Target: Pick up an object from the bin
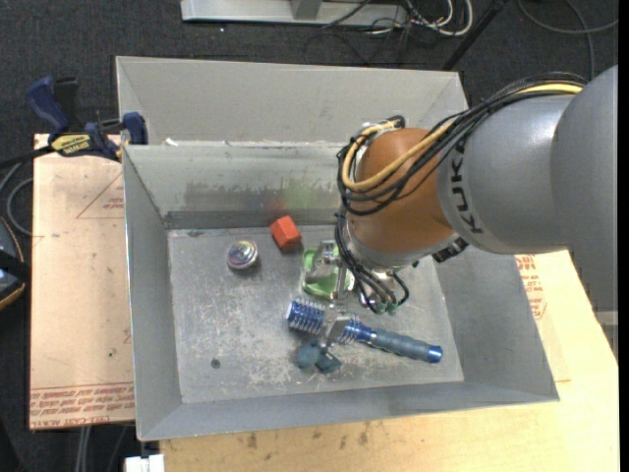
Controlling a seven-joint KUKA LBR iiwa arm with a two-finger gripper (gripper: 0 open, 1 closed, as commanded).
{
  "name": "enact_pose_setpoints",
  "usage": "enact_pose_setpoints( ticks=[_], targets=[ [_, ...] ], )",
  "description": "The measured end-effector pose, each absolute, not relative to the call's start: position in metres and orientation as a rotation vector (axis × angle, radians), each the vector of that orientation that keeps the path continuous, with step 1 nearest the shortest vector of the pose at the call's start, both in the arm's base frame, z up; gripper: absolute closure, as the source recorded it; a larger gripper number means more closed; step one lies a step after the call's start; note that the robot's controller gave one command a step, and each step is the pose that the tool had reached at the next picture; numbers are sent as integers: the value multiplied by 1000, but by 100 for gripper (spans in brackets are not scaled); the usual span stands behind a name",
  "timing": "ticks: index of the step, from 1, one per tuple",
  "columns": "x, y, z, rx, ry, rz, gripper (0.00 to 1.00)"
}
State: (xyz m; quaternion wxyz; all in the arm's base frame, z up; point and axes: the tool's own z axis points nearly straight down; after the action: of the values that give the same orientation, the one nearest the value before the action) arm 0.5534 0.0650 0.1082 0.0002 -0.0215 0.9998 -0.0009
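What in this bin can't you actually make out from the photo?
Green thing, mid-bin: mostly covered by the gripper; kind unclear.
Blue brush-like thing: its middle lies under the gripper.
Small round silver thing, left: too small to identify.
Bin floor at right: hidden beneath the arm.

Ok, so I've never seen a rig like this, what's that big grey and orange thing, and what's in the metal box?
One camera looks down into a grey metal bin. The grey tube with the orange cover, entering from the right, is a robot arm; its tip carries a gripper, a claw for picking things up. It hangs low near the bin's middle, over a blue ribbed brush with a long handle and a green see-through plastic piece. Nearby lie a small orange-red block, a round silvery thing and a dark blue-grey lump. Whether anything is held, I cannot tell.
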Motion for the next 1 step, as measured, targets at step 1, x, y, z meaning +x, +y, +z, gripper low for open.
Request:
enact_pose_setpoints(
  ticks=[1],
  targets=[
    [546, 61, 101, 19, 3139, 3, 0]
  ],
)
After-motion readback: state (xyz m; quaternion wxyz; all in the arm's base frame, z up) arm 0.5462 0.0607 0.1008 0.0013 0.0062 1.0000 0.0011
